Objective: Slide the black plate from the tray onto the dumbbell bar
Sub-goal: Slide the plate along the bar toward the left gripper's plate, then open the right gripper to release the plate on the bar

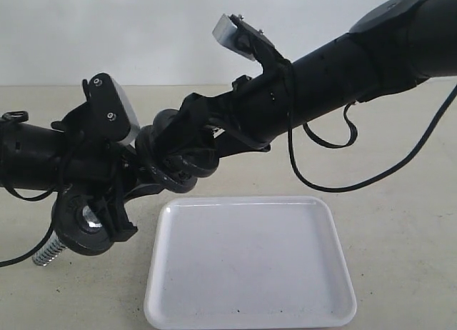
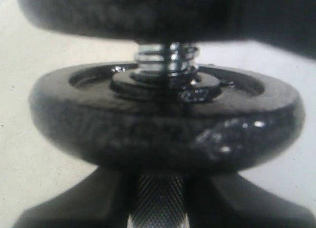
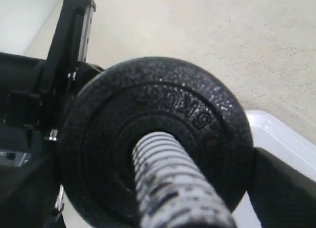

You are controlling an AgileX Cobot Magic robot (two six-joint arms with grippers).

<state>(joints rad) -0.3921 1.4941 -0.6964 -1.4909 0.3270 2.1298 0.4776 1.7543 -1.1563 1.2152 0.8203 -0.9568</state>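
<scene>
- Since the right gripper (image 1: 178, 148) is doing the work, I'll start there. Its jaws stand wide with the black plate (image 3: 197, 119) between them and one jaw right up against the rim. I read that as clamped on the plate by its edge.
- The plate's centre hole is over the threaded end of the dumbbell bar (image 3: 168, 183). From the right wrist cam, the thread pokes out through the hole toward the lens.
- The left gripper (image 2: 158, 208) is closed on the knurled grip section of the bar. It holds the bar tilted, up off the table (image 1: 400, 223).
- From the left wrist cam I see the bar's own disc (image 2: 163, 129) seated, then a short stretch of bare thread. Beyond that is a dark blurry mass that I take to be the plate. So the two look close but apart, not touching.
- Progress, as I judge it: pickup and threading are done, and the tray (image 1: 250, 273) has nothing on it. What's left is pushing the plate along the thread until it sits against that disc, then letting go.
- Pose: in the exterior view the right arm comes down from the upper right and reaches across the middle to the bar's raised end. The left arm comes in low from the left, roughly level. Both wrists are bunched close together near the tray's far left corner.
</scene>
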